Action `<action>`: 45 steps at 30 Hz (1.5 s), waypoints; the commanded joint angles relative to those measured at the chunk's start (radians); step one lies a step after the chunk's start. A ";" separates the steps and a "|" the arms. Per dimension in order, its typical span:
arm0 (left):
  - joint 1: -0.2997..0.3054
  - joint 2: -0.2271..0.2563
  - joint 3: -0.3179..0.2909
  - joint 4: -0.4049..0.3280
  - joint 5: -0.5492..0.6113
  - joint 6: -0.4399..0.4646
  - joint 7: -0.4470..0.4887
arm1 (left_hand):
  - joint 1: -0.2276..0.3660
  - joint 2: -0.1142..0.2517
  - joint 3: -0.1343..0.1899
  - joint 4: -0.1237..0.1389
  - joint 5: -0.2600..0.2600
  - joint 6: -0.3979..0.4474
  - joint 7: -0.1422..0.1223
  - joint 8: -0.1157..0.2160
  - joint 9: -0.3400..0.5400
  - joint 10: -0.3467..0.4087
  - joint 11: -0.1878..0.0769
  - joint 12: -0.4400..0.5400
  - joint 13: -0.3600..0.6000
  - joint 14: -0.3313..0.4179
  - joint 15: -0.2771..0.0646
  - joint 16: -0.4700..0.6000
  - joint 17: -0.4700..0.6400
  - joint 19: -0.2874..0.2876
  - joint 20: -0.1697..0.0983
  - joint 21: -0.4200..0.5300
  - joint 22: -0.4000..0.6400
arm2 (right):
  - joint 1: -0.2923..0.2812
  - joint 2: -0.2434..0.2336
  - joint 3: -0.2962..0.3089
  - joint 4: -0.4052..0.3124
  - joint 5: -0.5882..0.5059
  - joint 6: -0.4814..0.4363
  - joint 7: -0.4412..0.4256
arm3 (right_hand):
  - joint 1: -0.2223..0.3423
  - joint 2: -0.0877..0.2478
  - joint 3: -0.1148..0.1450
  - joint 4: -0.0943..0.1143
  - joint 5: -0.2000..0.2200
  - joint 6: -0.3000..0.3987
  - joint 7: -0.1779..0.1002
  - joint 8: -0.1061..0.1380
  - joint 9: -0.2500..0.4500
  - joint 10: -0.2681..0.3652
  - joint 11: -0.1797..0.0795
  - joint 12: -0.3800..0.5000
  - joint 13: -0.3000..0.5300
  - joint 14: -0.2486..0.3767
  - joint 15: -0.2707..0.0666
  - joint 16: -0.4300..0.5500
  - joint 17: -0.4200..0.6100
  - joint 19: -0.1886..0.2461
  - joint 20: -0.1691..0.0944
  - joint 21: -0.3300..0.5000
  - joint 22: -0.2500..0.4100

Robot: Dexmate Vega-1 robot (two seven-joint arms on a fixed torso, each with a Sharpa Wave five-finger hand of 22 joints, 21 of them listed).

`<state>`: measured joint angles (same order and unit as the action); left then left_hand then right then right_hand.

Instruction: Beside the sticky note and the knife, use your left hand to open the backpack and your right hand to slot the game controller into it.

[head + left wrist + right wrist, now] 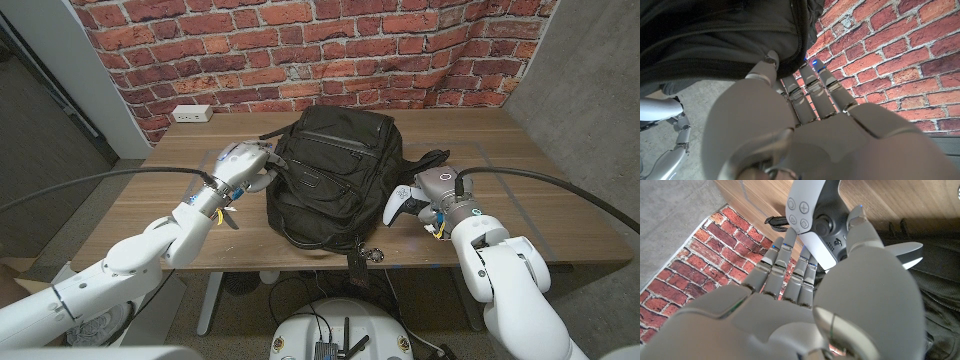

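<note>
A black backpack (pixel 335 180) lies in the middle of the wooden table (pixel 540 215), with its top toward me. My left hand (pixel 243 167) is at its left side. The fingers (pixel 810 87) are closed on the bag's edge, and the thumb touches the black fabric (pixel 715 45). I have a grip on it. To the right of the bag, my right hand (pixel 436 190) holds the white and black game controller (pixel 402 206) just above the table. The controller (pixel 815 220) sits between thumb and fingers, close to the backpack's side (pixel 935 280).
A white power strip (pixel 190 113) lies at the table's back left, below the brick wall (pixel 330 40). A backpack strap (pixel 436 157) trails toward the right. A small tag (pixel 372 254) hangs from the bag at the front edge.
</note>
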<state>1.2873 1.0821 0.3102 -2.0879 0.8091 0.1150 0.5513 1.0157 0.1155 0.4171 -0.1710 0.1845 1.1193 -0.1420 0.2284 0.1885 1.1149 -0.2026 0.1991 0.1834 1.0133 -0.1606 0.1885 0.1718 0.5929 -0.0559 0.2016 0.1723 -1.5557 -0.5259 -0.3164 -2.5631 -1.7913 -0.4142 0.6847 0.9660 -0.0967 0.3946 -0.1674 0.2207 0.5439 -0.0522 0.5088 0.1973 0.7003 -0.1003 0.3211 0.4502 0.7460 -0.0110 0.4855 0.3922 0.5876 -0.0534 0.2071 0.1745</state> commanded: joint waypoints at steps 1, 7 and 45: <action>-0.025 -0.040 -0.002 -0.019 -0.024 -0.024 -0.040 | -0.008 0.002 0.006 0.000 0.000 0.005 0.002 0.006 0.003 0.015 0.000 0.004 0.002 0.013 -0.080 0.002 0.003 0.008 -0.148 0.002 0.003 | -0.025 0.025 -0.005 -0.023 -0.028 0.022 -0.010 | 0.138 0.145 0.004 0.002 0.003 0.080 -0.067 0.006 0.004 0.111 -0.100 0.001 0.001 0.074 -0.227 0.001 0.065 0.011 -0.143 0.002 0.003; -0.034 -0.056 -0.009 -0.029 -0.042 -0.028 -0.064 | -0.009 0.000 0.007 -0.001 0.000 0.005 0.000 0.005 0.003 0.017 0.000 0.003 0.002 0.016 -0.080 0.002 0.003 0.011 -0.148 0.003 0.003 | -0.039 0.032 -0.002 -0.032 -0.031 0.028 -0.026 | 0.139 0.144 0.003 0.001 0.003 0.081 -0.067 0.005 0.004 0.114 -0.100 0.000 0.003 0.074 -0.228 -0.002 0.066 0.011 -0.143 0.002 0.003; -0.124 -0.188 0.000 -0.015 -0.124 -0.024 -0.080 | -0.014 -0.003 0.015 -0.001 0.001 0.003 0.000 0.001 0.004 0.025 -0.001 -0.001 0.002 0.027 -0.080 -0.002 0.002 0.023 -0.149 0.004 0.004 | -0.034 0.076 -0.057 -0.053 -0.054 0.065 -0.030 | 0.143 0.151 -0.004 0.001 0.005 0.091 -0.068 0.006 0.003 0.124 -0.100 -0.009 0.008 0.086 -0.228 -0.009 0.075 0.025 -0.140 0.009 0.005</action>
<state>1.1962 0.9203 0.2964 -2.1163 0.6946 0.1027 0.4632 1.0100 0.1081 0.4266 -0.1725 0.1838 1.1191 -0.1422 0.2281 0.1883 1.1288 -0.2068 0.1972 0.1855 1.0310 -0.1678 0.1886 0.1718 0.6045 -0.0570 0.2016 0.1748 -1.5923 -0.4612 -0.3571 -2.6104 -1.8386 -0.3541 0.6543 0.9660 -0.0967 0.3880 -0.1674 0.2207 0.5549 -0.0479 0.5103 0.1974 0.7130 -0.1021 0.3085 0.4515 0.7546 -0.0135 0.4701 0.4283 0.6040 -0.0589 0.2111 0.1745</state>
